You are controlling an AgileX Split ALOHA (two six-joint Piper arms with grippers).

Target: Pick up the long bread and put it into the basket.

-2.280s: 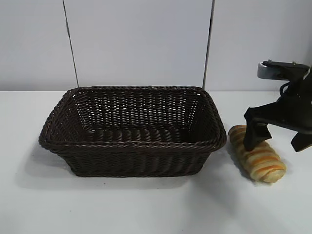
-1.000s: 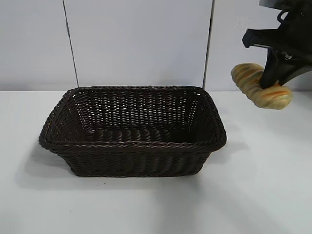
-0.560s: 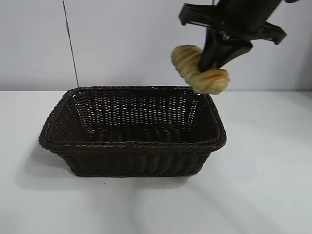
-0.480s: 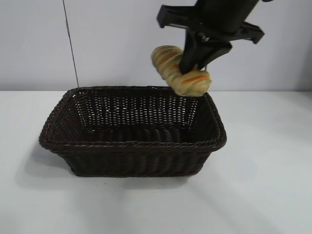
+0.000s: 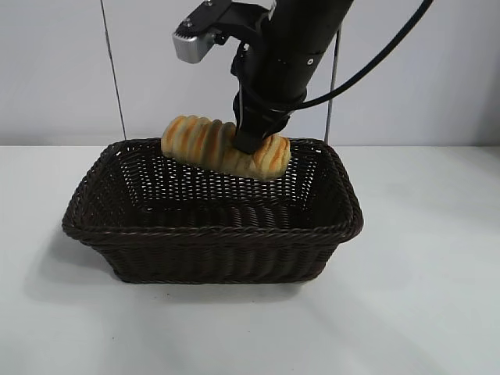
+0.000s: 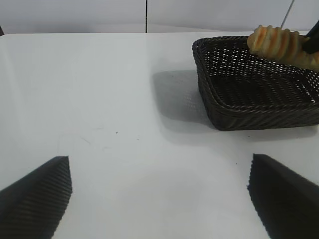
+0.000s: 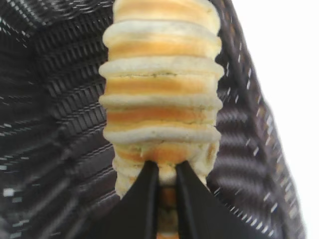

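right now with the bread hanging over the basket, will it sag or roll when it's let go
Probably stiff: the bread stays straight though the right hand pinches it off-centre. Its log shape may roll a little, but the basket walls should stop it. The left hand is idle.

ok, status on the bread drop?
Right pincer shut on golden ridged long bread, above dark woven wicker basket. Left pincer open, parked. Nothing in the way.

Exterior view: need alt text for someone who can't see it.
The right gripper, reaching down from above, is shut on the long bread, holding it over the back of the basket, about level with the rim. The dark wicker basket sits on a white table before a pale wall.
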